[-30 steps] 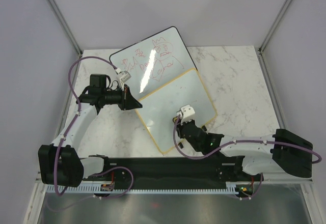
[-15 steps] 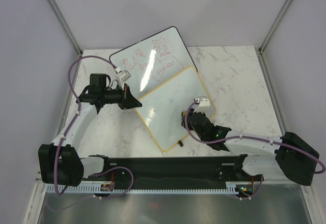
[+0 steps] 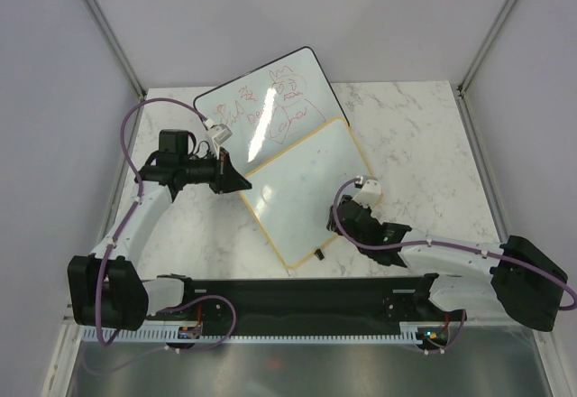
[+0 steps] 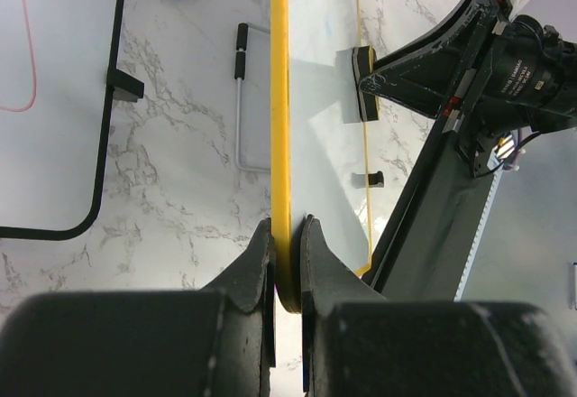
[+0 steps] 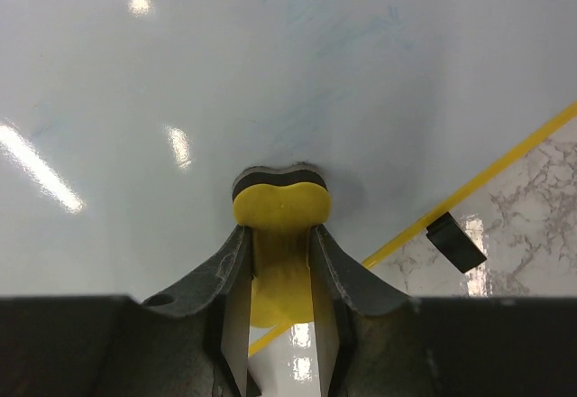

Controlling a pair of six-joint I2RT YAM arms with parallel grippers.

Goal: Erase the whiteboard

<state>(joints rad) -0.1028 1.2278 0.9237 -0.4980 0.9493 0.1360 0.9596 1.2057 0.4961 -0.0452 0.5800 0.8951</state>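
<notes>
Right gripper (image 5: pixel 280 244) has slid the eraser (image 5: pixel 281 206) toward the whiteboard's (image 3: pixel 297 189) right edge.
The yellow-framed whiteboard is held tilted mid-desk (image 3: pixel 415 144), its far edge raised clear of the black-framed board (image 3: pixel 266 99). The left gripper (image 4: pixel 287 235) stays clamped on its left edge. A second ago the right gripper sat nearer the board's middle. The right wrist view shows its fingers closed on the yellow eraser, pressed against faint blue smears.

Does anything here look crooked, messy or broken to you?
Nothing looks spilled or broken. The yellow-framed whiteboard is tilted up from the table, its far edge raised clear of the bigger red-scribbled whiteboard. Faint bluish smears show on it near the yellow eraser in the right tool.
</notes>
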